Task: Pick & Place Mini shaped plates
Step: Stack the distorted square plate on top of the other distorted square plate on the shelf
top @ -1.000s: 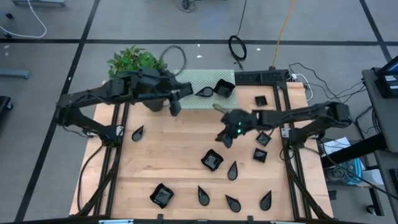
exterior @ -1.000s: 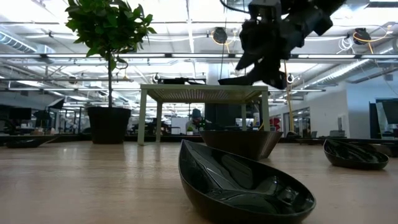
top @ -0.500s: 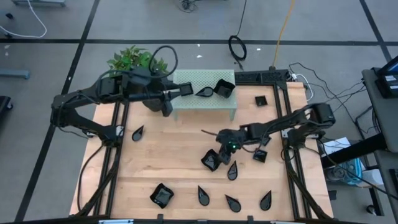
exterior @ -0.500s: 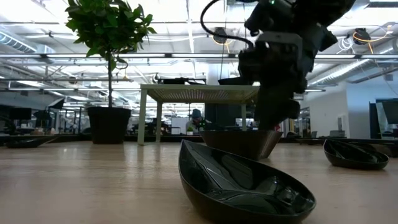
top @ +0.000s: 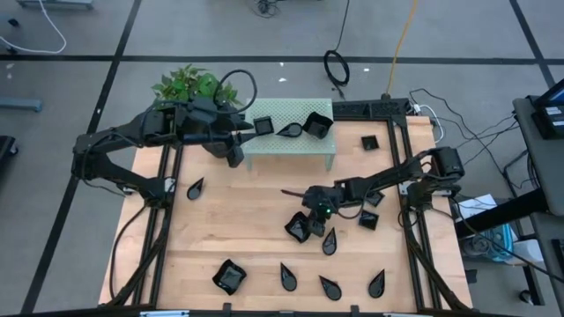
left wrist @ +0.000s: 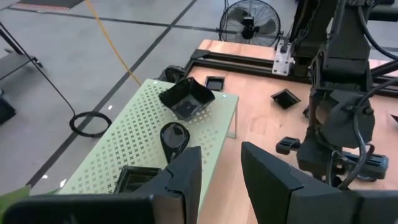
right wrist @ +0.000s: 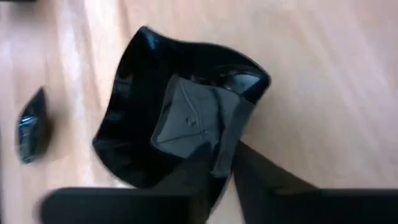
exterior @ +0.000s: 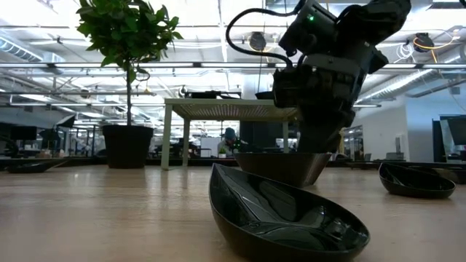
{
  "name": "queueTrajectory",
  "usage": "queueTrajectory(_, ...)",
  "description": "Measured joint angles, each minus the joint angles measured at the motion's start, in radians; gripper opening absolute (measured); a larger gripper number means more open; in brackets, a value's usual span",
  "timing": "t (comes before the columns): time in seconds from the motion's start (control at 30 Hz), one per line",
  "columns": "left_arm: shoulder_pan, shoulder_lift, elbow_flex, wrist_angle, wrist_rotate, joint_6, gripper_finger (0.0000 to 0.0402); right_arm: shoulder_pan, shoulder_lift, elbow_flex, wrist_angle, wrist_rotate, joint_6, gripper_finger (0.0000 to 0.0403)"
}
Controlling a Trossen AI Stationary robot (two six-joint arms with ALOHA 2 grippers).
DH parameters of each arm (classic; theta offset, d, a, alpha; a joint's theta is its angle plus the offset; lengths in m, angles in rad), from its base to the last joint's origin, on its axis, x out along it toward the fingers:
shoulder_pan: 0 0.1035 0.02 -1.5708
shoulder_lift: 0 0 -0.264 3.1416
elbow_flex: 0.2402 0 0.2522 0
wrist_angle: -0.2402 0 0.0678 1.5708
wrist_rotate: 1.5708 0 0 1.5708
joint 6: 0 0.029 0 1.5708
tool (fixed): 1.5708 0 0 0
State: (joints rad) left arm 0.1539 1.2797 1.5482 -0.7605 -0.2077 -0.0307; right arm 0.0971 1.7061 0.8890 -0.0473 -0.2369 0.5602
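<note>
A wavy-edged square mini plate (top: 298,229) sits on the wooden table near its middle, and my right gripper (top: 310,218) is shut on it. The low view shows that gripper (exterior: 319,142) standing in the plate (exterior: 280,166). My left gripper (left wrist: 221,177) hangs open and holds nothing, above the left end of the green perforated stand (top: 291,141). On the stand rest a small square plate (top: 262,125), a teardrop plate (top: 289,130) and a wavy-edged plate (top: 317,125). My right gripper pinches the wavy-edged plate's side wall (right wrist: 235,127) at one edge, one finger (right wrist: 193,171) inside the hollow and the other outside. The fingers slant down from the table's right side. The plate stands upright with its bottom on the table.
Several more black plates lie around: a teardrop (top: 329,242) right beside the held plate, small squares (top: 368,220) to the right, a teardrop (top: 195,187) at the left, and others along the near edge (top: 288,276). A potted plant (top: 189,88) stands at the far left.
My right gripper has come down and gone toward the table's near left, from above the middle onto the wavy-edged plate, tipping steeper, and has taken hold of its wall. My left gripper has drawn back a little toward the table's left. No plate has moved.
</note>
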Motion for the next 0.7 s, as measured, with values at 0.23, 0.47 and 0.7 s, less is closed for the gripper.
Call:
queueTrajectory(0.23, 0.000, 0.000, 0.000, 0.001, 0.000, 0.000, 0.0120, -0.022, -0.092, -0.001, -0.018, -0.029, -0.017, 0.0001)
queueTrajectory(0.47, 0.000, 0.000, 0.000, 0.001, -0.001, 0.033, 0.0120, -0.116, -0.327, 0.000, -0.005, 0.028, -0.071, 0.0000)
queueTrajectory(0.7, 0.000, 0.000, 0.000, 0.001, -0.001, 0.032, 0.0120, -0.162, -0.442, 0.001, -0.092, -0.015, -0.048, 0.0002)
